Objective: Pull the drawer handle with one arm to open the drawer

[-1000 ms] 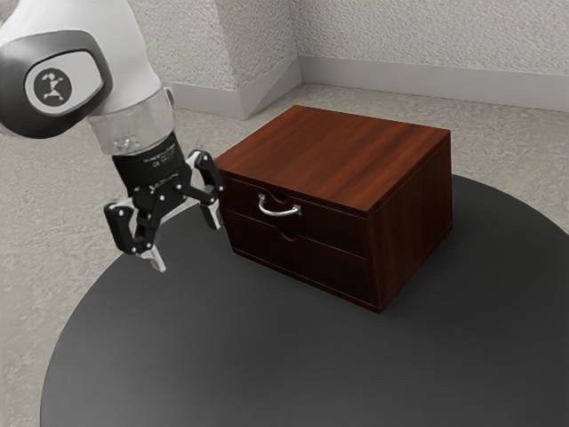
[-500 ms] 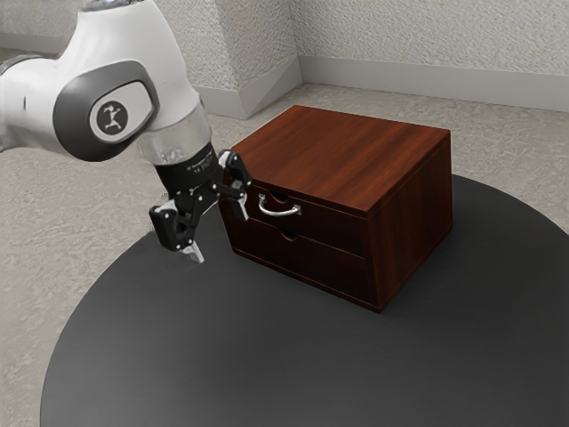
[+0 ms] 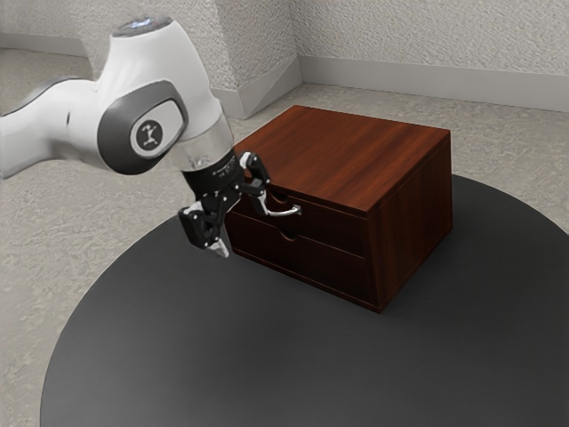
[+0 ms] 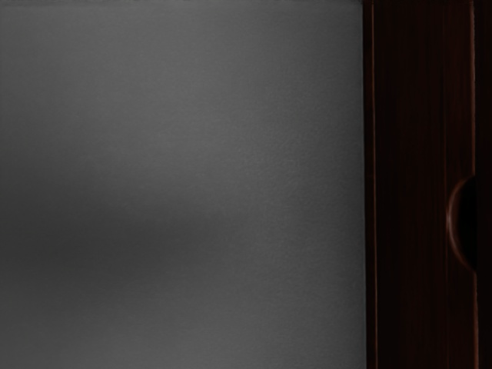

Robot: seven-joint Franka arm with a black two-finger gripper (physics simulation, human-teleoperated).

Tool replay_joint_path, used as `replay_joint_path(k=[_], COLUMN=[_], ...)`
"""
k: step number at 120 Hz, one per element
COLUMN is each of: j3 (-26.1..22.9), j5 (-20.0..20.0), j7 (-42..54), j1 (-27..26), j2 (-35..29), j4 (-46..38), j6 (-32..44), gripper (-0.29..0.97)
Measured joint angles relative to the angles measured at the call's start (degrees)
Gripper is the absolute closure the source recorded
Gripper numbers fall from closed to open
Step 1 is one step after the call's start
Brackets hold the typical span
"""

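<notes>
A dark wooden cabinet (image 3: 347, 160) with two drawers stands on the round black table (image 3: 267, 356). The upper drawer (image 3: 307, 216) carries a curved silver handle (image 3: 283, 212); the lower drawer (image 3: 302, 253) has a half-round notch at its top edge. Both drawer fronts sit flush with the cabinet. My gripper (image 3: 236, 207) is open, right in front of the upper drawer at the exterior view's left of the handle. One finger (image 3: 260, 189) reaches near the handle's end, the other finger (image 3: 206, 233) hangs lower. In the wrist view a drawer front (image 4: 419, 184) with its notch (image 4: 463, 223) stands beside the table surface (image 4: 177, 184).
The table's rim (image 3: 98, 294) curves close behind my arm (image 3: 142, 124). Beyond it lie a speckled floor (image 3: 62, 222) and a wall corner (image 3: 258, 53).
My arm has swung toward the exterior view's right, bringing the open gripper from well clear of the cabinet up to the upper drawer's front beside the handle. The drawers have not moved.
</notes>
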Motion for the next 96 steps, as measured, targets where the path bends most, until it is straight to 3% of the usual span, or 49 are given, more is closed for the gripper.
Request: replay_joint_path(k=[96], j3=[0.17], j5=[-0.05], j7=[3.75], j1=[1.29], j2=[4.91], j4=[2.89], j6=[4.78], gripper=[0.00])
